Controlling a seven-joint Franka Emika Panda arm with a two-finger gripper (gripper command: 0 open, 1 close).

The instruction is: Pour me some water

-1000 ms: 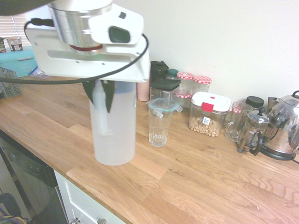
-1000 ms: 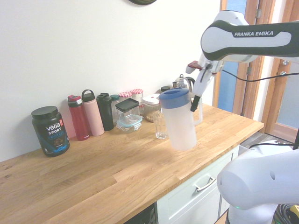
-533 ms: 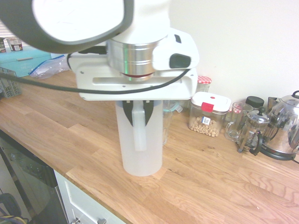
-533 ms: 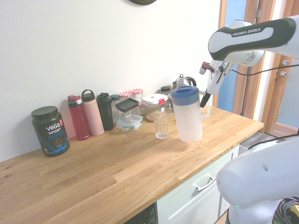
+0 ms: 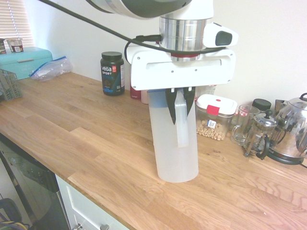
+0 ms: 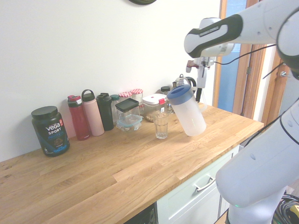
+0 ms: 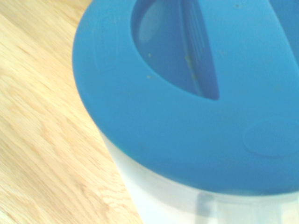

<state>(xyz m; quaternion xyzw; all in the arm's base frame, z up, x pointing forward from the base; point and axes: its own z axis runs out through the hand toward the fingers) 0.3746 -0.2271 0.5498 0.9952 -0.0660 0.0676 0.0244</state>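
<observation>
A: Where is the jug (image 5: 173, 139) at this moment?

B: It hangs in the air above the wooden surface (image 5: 86, 129), held by the gripper (image 5: 180, 103). The two dark fingers (image 5: 171, 106) are closed on its handle, one on each side. In the second exterior view the jug (image 6: 188, 112) is tilted, with its blue lid (image 6: 178, 93) leaning toward the glass tumbler (image 6: 161, 125).

A: Is it touching the tumbler?

B: No, it is just beside the tumbler and higher than its rim. The tumbler stands upright on the surface. In the first exterior view the jug hides it.

A: And the water?

B: I cannot see it clearly. The jug wall is frosted, and in the tumbler I cannot tell any level.

A: What stands near the tumbler?

B: Behind it, along the wall, are a lidded glass container (image 6: 127, 114), a black bottle (image 6: 104, 111), a pink bottle (image 6: 92, 113) and a red one (image 6: 78, 117). Farther from the tumbler on that same side is a dark tub (image 6: 50, 130). On the other side of the jug there is a steel kettle (image 5: 292, 129).

A: What does the wrist view show?

B: Only the blue lid (image 7: 187, 93) and part of the jug wall from close by, and wood beside it.
</observation>
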